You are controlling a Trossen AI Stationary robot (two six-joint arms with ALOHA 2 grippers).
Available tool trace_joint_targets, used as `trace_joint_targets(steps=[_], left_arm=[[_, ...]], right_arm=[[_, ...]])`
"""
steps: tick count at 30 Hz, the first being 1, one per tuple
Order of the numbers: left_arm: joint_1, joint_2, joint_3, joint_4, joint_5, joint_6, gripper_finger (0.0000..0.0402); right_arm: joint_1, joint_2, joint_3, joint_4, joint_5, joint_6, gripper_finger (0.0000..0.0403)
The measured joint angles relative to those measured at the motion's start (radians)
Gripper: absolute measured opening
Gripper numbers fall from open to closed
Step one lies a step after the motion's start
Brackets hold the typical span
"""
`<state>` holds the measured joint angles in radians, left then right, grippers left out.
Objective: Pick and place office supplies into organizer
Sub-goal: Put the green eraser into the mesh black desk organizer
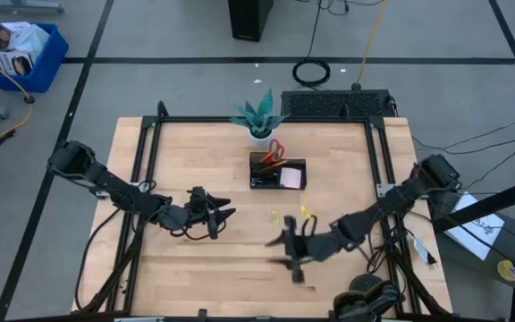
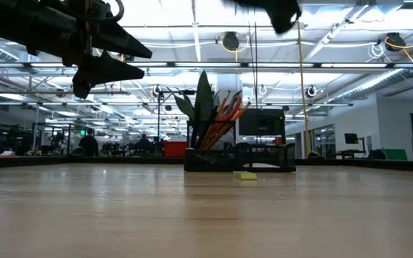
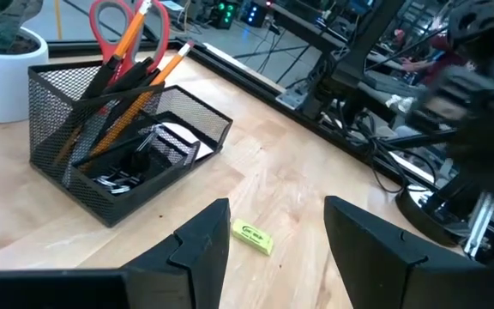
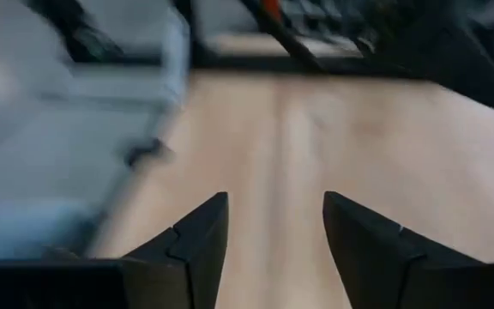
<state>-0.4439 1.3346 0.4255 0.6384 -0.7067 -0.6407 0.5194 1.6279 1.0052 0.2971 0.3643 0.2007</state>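
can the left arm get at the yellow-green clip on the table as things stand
Probably yes. The left gripper hangs open and empty, and the yellow-green clip lies alone on bare wood just ahead of it, apart from the organizer. Nothing stands between them.

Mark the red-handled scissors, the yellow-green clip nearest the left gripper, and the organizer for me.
red-handled scissors [image 3: 110, 21]: left wrist view, on a red handle loop.
yellow-green clip [image 3: 253, 238]: left wrist view, middle of its body, lying on the table.
organizer [image 3: 54, 129]: left wrist view, mesh wall of the taller compartment.
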Motion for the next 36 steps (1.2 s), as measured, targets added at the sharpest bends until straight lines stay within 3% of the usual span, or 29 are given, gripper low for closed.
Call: trace_joint_targets(steps=[3, 5, 8, 11, 15, 21, 26, 31, 36], left_arm=[[-0.001, 0.0, 0.0, 0.0, 0.0, 0.0, 0.0196], [-0.001, 0.0, 0.0, 0.0, 0.0, 0.002, 0.0196], [-0.001, 0.0, 0.0, 0.012, 0.0, 0.012, 0.0196], [0.001, 0.0, 0.0, 0.028, -0.019, 0.011, 0.0196], [-0.002, 0.0, 0.0, 0.072, -0.02, 0.026, 0.0196], [-0.01, 0.0, 0.001, 0.123, -0.001, 0.099, 0.0196], [-0.01, 0.0, 0.001, 0.143, 0.003, 0.148, 0.0196], [-0.009, 0.0, 0.001, 0.152, 0.001, 0.175, 0.0196], [-0.007, 0.0, 0.001, 0.163, -0.006, 0.192, 0.0196]], right_arm=[[0.036, -0.002, -0.018, 0.137, -0.048, 0.047, 0.0179], [0.053, 0.01, -0.032, 0.144, -0.012, 0.011, 0.0179], [0.069, 0.058, -0.049, 0.095, 0.277, 0.079, 0.0179], [0.039, 0.141, -0.047, 0.164, 0.597, 0.133, 0.0178], [-0.03, 0.262, -0.045, 0.269, 0.782, 0.106, 0.0178], [-0.078, 0.405, -0.035, 0.278, 0.842, 0.325, 0.0171], [-0.056, 0.442, -0.029, 0.25, 0.866, 0.431, 0.0155], [-0.053, 0.448, -0.029, 0.152, 0.828, 0.567, 0.0136], [-0.053, 0.449, -0.03, 0.012, 0.698, 0.713, 0.0126]])
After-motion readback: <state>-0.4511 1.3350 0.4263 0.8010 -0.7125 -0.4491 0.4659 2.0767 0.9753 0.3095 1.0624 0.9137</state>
